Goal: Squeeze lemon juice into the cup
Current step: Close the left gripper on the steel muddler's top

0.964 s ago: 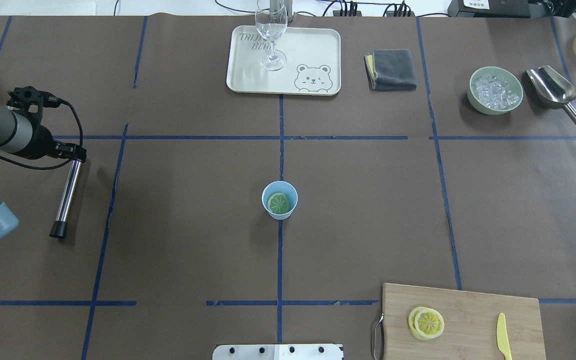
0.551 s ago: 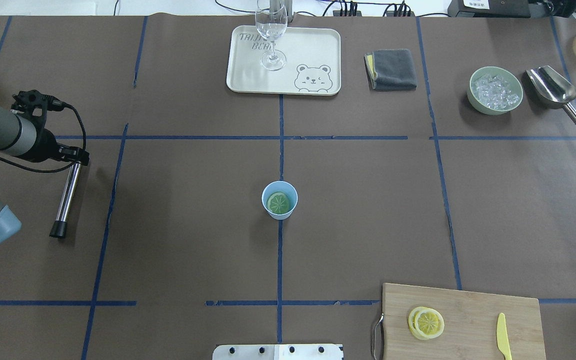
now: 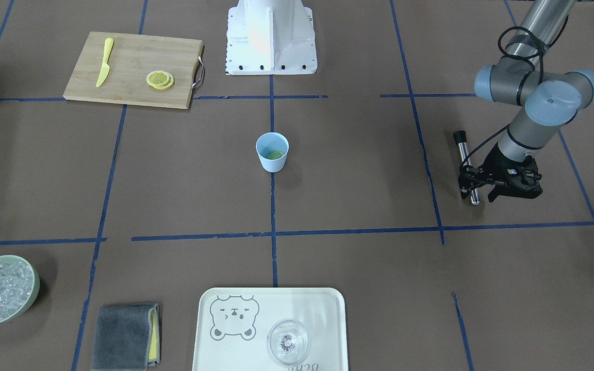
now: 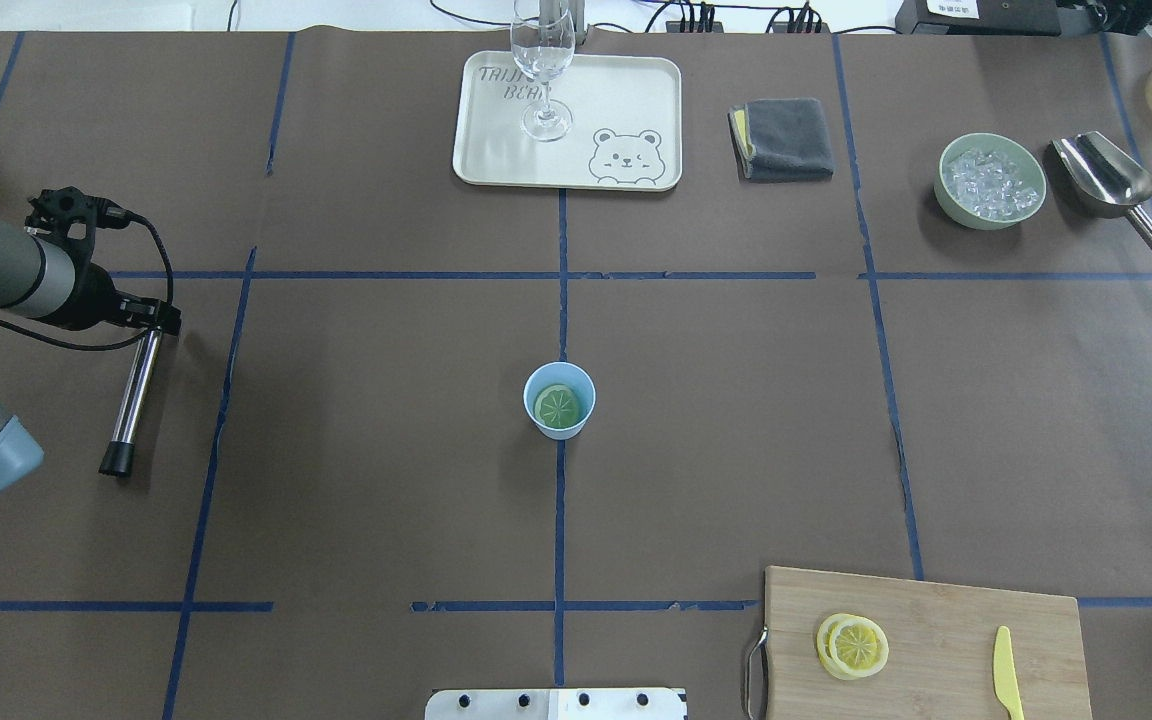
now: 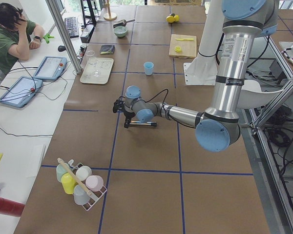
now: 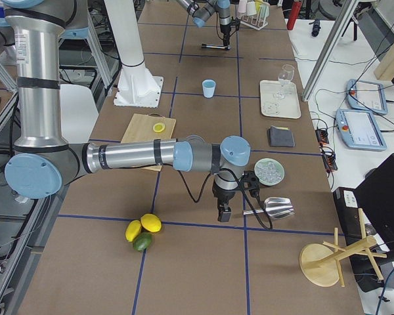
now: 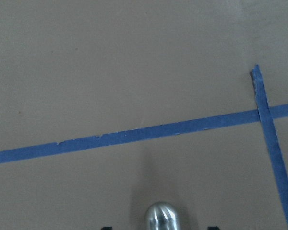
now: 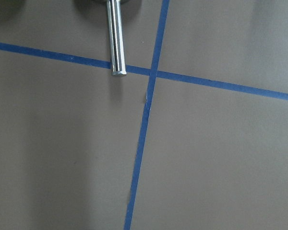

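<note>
Lemon (image 4: 557,406) is the smallest thing here, so work down to it. The board (image 4: 936,620) carries two spare slices (image 4: 853,645), overlapped. The left gripper (image 3: 512,193) hangs spread over one end of a rod (image 4: 133,395) without pinching it. The right gripper (image 6: 222,211) shows only from the side, but it is open. The cup (image 4: 561,433), mid-table, holds the lemon flat on its bottom. It is likely light, thin and slick. I would reach straight down and pinch gently across its rind edge.
</note>
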